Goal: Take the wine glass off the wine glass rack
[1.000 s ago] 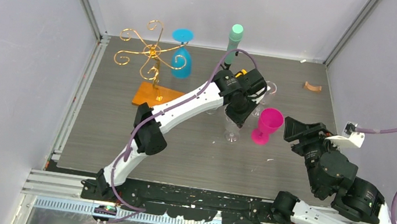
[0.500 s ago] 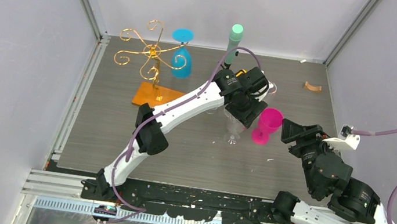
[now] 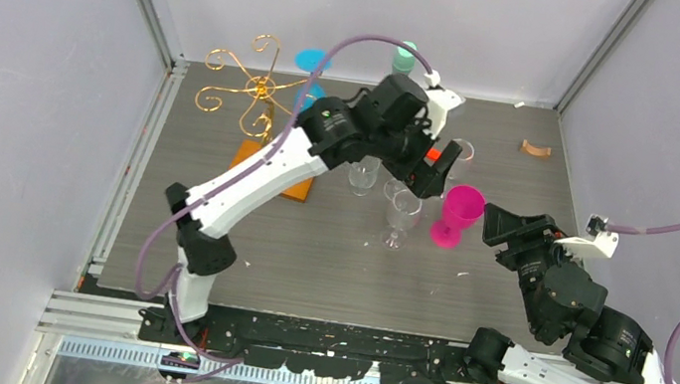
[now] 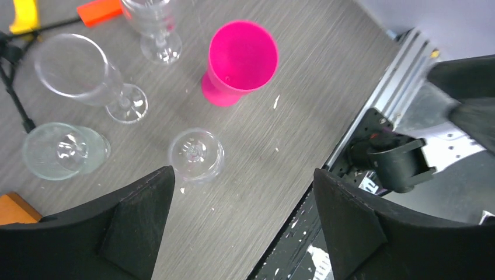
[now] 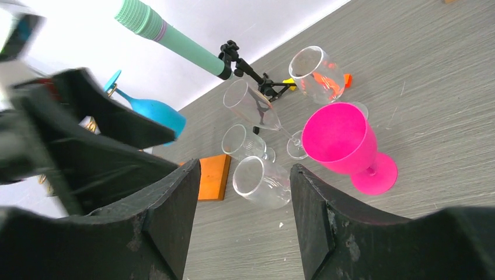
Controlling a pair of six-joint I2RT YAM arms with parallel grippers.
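Right gripper [image 5: 242, 175] is hanging with jaws well apart, gripping nothing, with the pink goblet [image 3: 458, 214] just to its left at 9 o'clock. Left gripper [image 4: 244, 175] is hovering wide open and empty above the clear glasses [image 3: 401, 211]. Bare table [image 3: 305, 268] is showing toward 6 o'clock. The blue glass [image 5: 153, 111] is hanging inverted on the rack [image 3: 250, 89] at 11 o'clock.

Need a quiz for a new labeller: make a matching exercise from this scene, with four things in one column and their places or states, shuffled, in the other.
1. pink goblet
2. blue wine glass
3. mint-green cylinder
4. left pincer

A. open, holding nothing
B. hanging from the gold rack
C. standing upright on the table
D. mounted on a black tripod

Pairs: 1-C, 2-B, 3-D, 4-A
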